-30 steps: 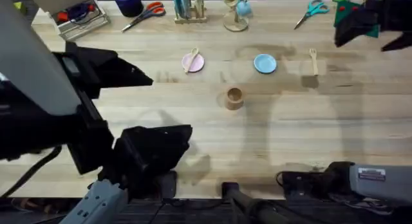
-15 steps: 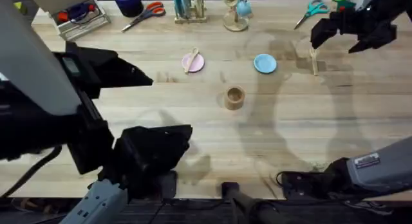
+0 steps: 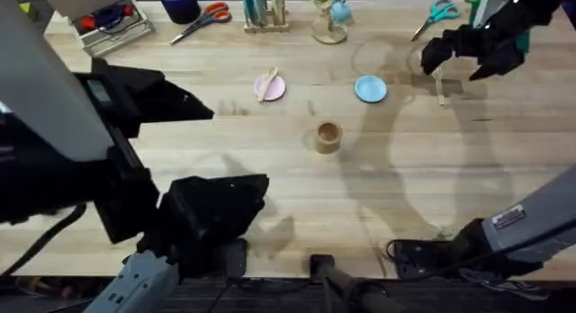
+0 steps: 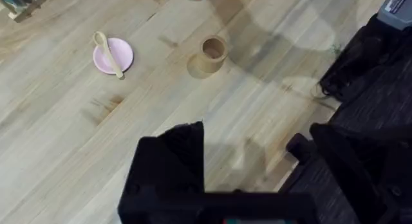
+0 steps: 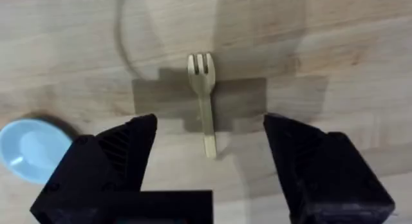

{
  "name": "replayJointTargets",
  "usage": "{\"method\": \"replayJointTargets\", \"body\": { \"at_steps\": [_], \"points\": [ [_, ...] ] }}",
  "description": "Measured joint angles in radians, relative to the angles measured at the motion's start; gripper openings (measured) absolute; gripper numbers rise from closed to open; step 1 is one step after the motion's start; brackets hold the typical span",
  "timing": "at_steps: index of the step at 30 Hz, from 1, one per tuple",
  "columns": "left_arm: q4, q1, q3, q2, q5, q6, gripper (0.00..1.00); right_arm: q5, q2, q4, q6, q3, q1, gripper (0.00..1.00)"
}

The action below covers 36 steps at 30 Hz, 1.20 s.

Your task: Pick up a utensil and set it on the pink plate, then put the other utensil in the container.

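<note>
The wooden spoon [image 3: 268, 81] lies across the pink plate [image 3: 273, 90], also seen in the left wrist view as spoon [image 4: 109, 51] on plate [image 4: 122, 56]. The light-brown wooden cup [image 3: 328, 136] [image 4: 212, 51] stands upright mid-table with nothing in it. The wooden fork [image 3: 439, 88] [image 5: 204, 111] lies flat on the table right of the blue plate. My right gripper [image 3: 453, 67] [image 5: 207, 130] hovers open over the fork, one finger on each side, not touching it. My left gripper [image 3: 220, 205] [image 4: 251, 159] is open and holds nothing, raised high over the table.
The light-blue plate [image 3: 370, 88] [image 5: 29, 150] sits just left of the fork. Along the back edge are red scissors [image 3: 207, 16], teal scissors [image 3: 438, 12], a dark-blue cup [image 3: 179, 3], a tool stand [image 3: 264, 14] and a tray [image 3: 103, 23].
My right gripper has swung left from the far right edge and now sits over the fork. The left arm, spoon, plates and cup have not moved.
</note>
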Motion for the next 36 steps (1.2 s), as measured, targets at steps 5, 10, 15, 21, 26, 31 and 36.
{"method": "replayJointTargets", "body": {
  "at_steps": [5,10,15,21,26,31,36],
  "points": [
    [0.000,0.000,0.000,0.000,0.000,0.000,0.993,0.000,0.034,0.071,0.000,-0.026,0.000,0.994],
    [0.000,0.000,0.000,0.000,0.000,0.000,0.993,-0.007,0.051,0.153,0.000,-0.074,0.000,0.995],
    [0.001,0.000,0.000,0.000,0.000,0.000,0.993,-0.019,0.040,0.210,0.000,-0.111,-0.001,0.995],
    [0.001,0.000,0.000,0.000,0.000,0.000,0.993,-0.020,0.030,0.225,0.000,-0.130,-0.001,0.995],
    [0.001,0.000,0.000,0.000,0.000,0.000,0.993,-0.022,0.030,0.217,0.003,-0.130,-0.001,0.995],
    [0.001,0.000,0.000,0.000,0.000,0.000,0.993,-0.023,0.030,0.201,0.008,-0.130,-0.001,0.996],
    [0.001,0.000,0.000,0.000,0.000,0.000,0.993,-0.023,0.030,0.195,0.012,-0.129,-0.001,0.995]
  ]
}}
